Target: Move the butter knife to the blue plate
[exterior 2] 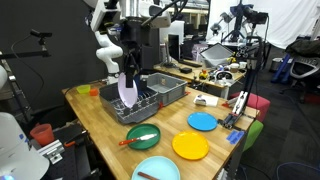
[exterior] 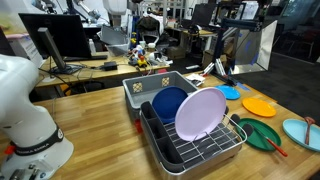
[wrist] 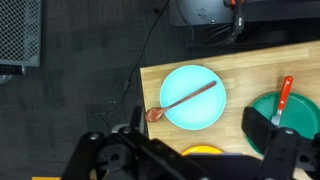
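The orange-red butter knife (exterior: 271, 142) lies across a green plate (exterior: 252, 130); it also shows in an exterior view (exterior 2: 134, 139) and at the right of the wrist view (wrist: 285, 95). The bright blue plate (exterior: 229, 92) lies flat and empty on the table beyond the orange plate, and shows in an exterior view (exterior 2: 202, 121). It is out of the wrist view. My gripper (wrist: 190, 165) is open and empty, high above the table near the pale teal plate (wrist: 193, 97), apart from the knife.
The teal plate holds a brown spoon (wrist: 180, 100). An orange plate (exterior: 258, 105) lies between the blue and green plates. A dish rack (exterior: 190, 140) holds an upright lavender plate (exterior: 200, 113) and a navy plate (exterior: 168, 102). The table edge (wrist: 143, 100) is close to the teal plate.
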Motion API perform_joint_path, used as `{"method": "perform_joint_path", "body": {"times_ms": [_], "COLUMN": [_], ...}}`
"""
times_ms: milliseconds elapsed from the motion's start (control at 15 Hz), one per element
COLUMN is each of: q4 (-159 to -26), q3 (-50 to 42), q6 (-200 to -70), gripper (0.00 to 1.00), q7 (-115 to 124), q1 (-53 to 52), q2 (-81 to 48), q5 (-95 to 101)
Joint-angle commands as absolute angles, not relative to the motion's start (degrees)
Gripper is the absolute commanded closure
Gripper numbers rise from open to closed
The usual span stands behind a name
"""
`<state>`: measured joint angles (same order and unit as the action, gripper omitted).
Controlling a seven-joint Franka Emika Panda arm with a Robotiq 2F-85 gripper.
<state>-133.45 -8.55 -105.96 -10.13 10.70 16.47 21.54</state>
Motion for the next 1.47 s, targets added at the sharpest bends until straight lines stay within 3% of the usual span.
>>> {"method": "perform_joint_path", "body": {"times_ms": [0, 867, 1400], "q4": [-133.32, -133.91, -136.13], "q3": [-9.00, -7.99, -8.89], "q6": [-105.73, -110.49, -117.93], "gripper": [0.00, 0.00, 0.00], "q7": [-10.05, -9.52, -26.90], "q1": [10.18, 9.09, 4.35], "q2": [16.48, 13.80, 12.08], "q5": [21.62, 24.85, 13.43]}}
